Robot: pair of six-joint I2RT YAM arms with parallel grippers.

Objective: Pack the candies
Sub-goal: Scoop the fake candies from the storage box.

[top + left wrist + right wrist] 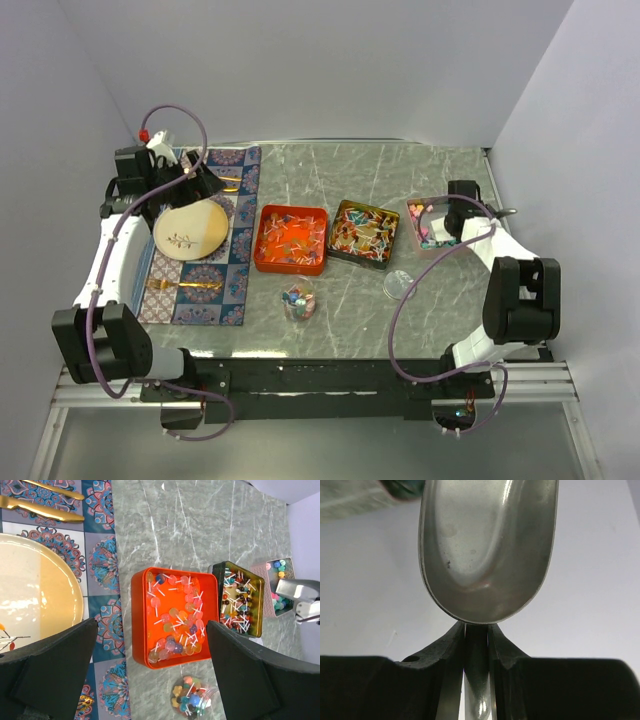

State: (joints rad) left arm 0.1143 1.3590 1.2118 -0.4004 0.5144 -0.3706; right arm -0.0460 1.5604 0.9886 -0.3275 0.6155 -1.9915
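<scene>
Early days on this one, by the look of it. The grey marble-look table (350, 170) is mostly taken up by things to be packed from, not packed into. Everything below is placed off the orange tray (290, 267) in the middle, as seen from the overhead camera.

Left of the tray a patterned placemat (235, 270) is laid out with a cream plate (190, 230) on it. Neither is reckoned to be part of the job. The tray itself is loosely scattered with lollipop-type candies (175, 620), its bottom showing. Just beside it on the right, a dark tin (362, 259) is crammed with small round lollipops. Further right again sits a small pink box (411, 222) of ball-shaped sweets.

The left gripper (151, 624) is hung over the plate, left of the tray, jaws spread wide with nothing between them. The right gripper (476, 630) is held by the pink box, well right of the tray. It's clamped on the handle of a metal scoop (487, 550), and the scoop's bowl can be seen to be bare.

In front of the tray a little clear tub (212, 692) is part filled with a mixed handful. Its lid (398, 284) is lying off, in front of the tray and to the right. So that's one tub started but not topped up and not closed, with the bulk of the sweets unpacked.
</scene>
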